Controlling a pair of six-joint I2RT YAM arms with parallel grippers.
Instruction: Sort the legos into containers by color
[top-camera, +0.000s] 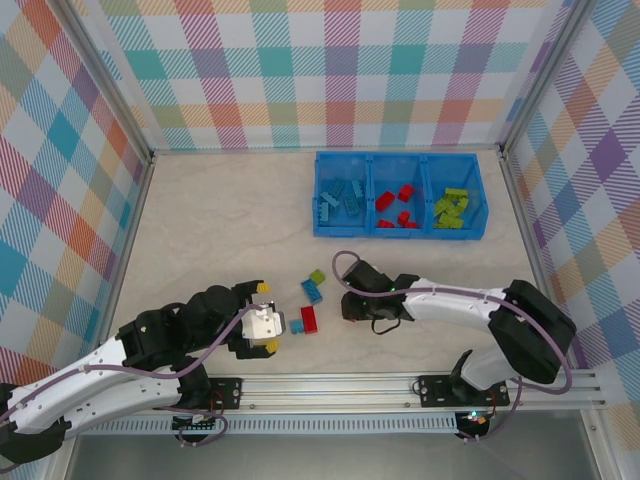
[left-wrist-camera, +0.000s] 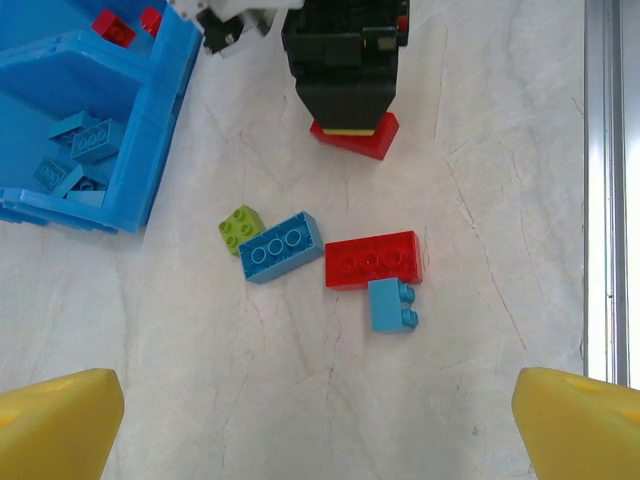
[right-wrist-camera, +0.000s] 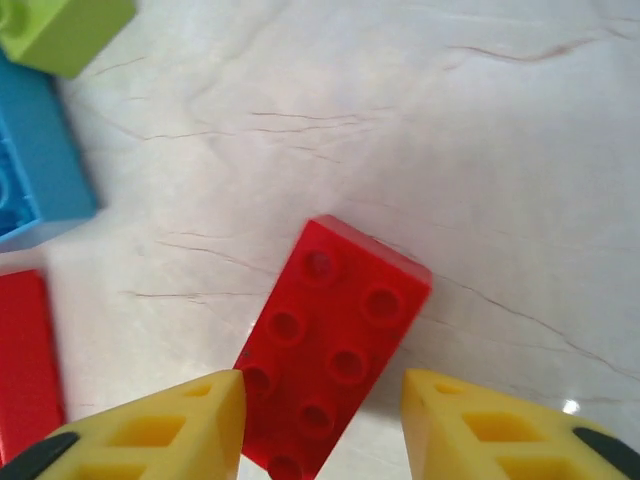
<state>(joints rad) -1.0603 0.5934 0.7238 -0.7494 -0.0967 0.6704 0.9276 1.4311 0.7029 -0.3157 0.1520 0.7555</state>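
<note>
Fingers apart, the right claw (right-wrist-camera: 322, 425) is straddling a red lego (right-wrist-camera: 338, 335) on the surface (right-wrist-camera: 480, 150) to grip it, while the left claw (left-wrist-camera: 320, 430) is hovering spread wide.

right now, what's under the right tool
A red studded brick lies flat on the table under the right tool, between its open fingers. The fingers hide the brick's near end, so contact cannot be judged.
</note>
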